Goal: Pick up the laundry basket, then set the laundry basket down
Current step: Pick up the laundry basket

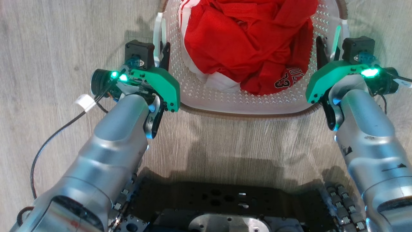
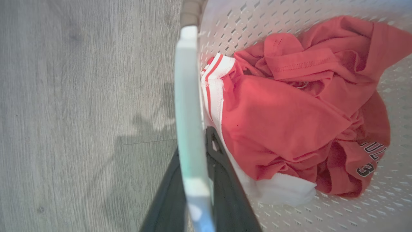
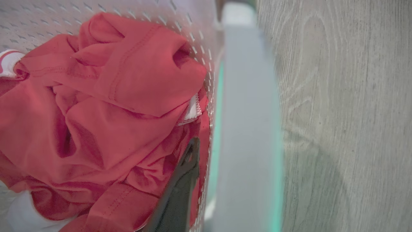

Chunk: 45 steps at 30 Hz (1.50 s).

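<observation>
The left pincer (image 1: 160,51) is closed narrow on the left handle (image 1: 157,33) of the laundry basket (image 1: 244,101). In the left wrist view one dark finger (image 2: 225,183) lies on the inner side of the white bar and the other on its outer side, both against it. The bar runs lengthwise between them, so the hold seems to rest on squeeze alone, with nothing hooked under.

The basket lies between the two pincers, its perforated wall just inside each one, over the wooden floor (image 1: 48,38). I cannot tell whether its base is off the boards. The red and white clothes (image 1: 244,42) are heaped inside, close to the inner finger of each pincer and below the rim.

The right pincer (image 1: 328,50) is at the right handle (image 1: 337,33). In the right wrist view one finger (image 3: 180,193) shows inside the wall, beside the red cloth. The blurred bar hides the outer one, so I cannot tell whether this pincer is clamped.

The step in hand looks like gripping the basket by both handles to lift it. To do it well, both arms should move at one pace so the rim stays level and the clothes do not slide to one side. The gap between the pincers should stay fixed, since pulling apart or pushing in would bend the thin handles. Smooth plastic may slip through the fingers, so a slow, steady move seems wise. The grip on both sides is worth confirming before trusting it with weight.
</observation>
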Available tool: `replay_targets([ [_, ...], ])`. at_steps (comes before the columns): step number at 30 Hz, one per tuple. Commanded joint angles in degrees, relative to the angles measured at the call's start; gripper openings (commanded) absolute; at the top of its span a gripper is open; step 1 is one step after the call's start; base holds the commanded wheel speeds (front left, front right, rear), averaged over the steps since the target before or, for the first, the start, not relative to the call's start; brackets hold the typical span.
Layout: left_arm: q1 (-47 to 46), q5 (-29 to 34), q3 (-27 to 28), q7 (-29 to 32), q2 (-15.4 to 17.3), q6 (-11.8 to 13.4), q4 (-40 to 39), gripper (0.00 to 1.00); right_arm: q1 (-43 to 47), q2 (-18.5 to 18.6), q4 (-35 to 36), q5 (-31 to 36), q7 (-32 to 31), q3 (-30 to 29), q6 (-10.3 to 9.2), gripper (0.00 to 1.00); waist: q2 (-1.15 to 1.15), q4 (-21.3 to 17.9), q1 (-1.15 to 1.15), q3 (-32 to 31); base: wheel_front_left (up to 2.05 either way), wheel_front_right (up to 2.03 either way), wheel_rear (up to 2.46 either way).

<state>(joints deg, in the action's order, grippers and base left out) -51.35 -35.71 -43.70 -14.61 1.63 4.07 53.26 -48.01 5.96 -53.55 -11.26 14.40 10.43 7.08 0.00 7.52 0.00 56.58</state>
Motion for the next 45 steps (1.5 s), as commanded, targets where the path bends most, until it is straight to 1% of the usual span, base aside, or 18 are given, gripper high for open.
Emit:
replay_targets([
  [1,1.2,-0.1,0.5,-0.4,1.2,0.1,-1.1,0.0,2.1,-1.4,0.2,0.4,0.6,1.5,0.41,0.0,0.0,0.0,0.0,-0.2,0.0,0.0,0.0],
  [12,2.8,-2.0,-1.3,-0.4,1.2,0.0,0.7,0.0,2.7,-2.3,-3.7,-0.7,0.6,1.7,0.41,0.0,0.0,-0.2,0.0,-3.3,0.0,0.0,0.0],
  [18,4.4,-4.0,-3.2,-0.4,1.2,-0.3,3.0,0.0,3.5,-2.8,-7.3,-2.4,0.6,1.3,0.41,0.0,0.0,-0.7,0.0,-6.9,0.0,0.0,0.0],
  [22,5.7,-6.0,-5.2,-0.4,1.2,-0.8,5.1,0.0,4.0,-3.0,-10.2,-3.4,0.6,2.0,0.41,0.0,0.0,-1.1,0.0,-10.0,0.0,0.0,0.0],
  [29,8.7,-10.6,-10.0,0.0,1.2,-1.7,8.5,0.0,6.7,-3.1,-13.9,-10.2,-0.6,8.7,0.41,0.0,0.0,-1.6,0.0,-16.8,0.0,0.0,0.0],
  [38,13.5,-14.7,-14.8,1.6,1.2,-1.9,11.8,0.0,12.1,-3.1,-14.8,-19.9,-6.5,16.8,0.41,0.0,0.0,-3.0,0.0,-26.3,0.0,0.0,0.0],
  [39,14.6,-15.4,-15.6,2.1,1.2,-2.1,12.4,0.0,13.6,-3.1,-14.8,-22.0,-7.7,18.5,0.41,0.0,0.0,-3.4,0.0,-28.5,0.0,0.0,0.0],
  [40,14.6,-15.4,-15.6,2.1,1.2,-2.1,12.4,0.0,13.6,-3.1,-14.8,-22.0,-7.7,18.5,0.41,0.0,0.0,-3.4,0.0,-28.5,0.0,0.0,0.0],
  [43,16.3,-16.3,-16.7,2.9,1.2,-2.4,13.2,0.0,15.5,-3.1,-14.9,-24.5,-9.3,21.0,0.41,0.0,0.0,-3.9,0.0,-31.6,0.0,0.0,0.0],
  [45,16.9,-16.6,-17.0,3.2,1.2,-2.5,13.5,0.0,16.0,-3.1,-15.0,-24.9,-9.8,22.1,0.41,0.0,0.0,-4.0,0.0,-32.5,0.0,0.0,0.0],
])
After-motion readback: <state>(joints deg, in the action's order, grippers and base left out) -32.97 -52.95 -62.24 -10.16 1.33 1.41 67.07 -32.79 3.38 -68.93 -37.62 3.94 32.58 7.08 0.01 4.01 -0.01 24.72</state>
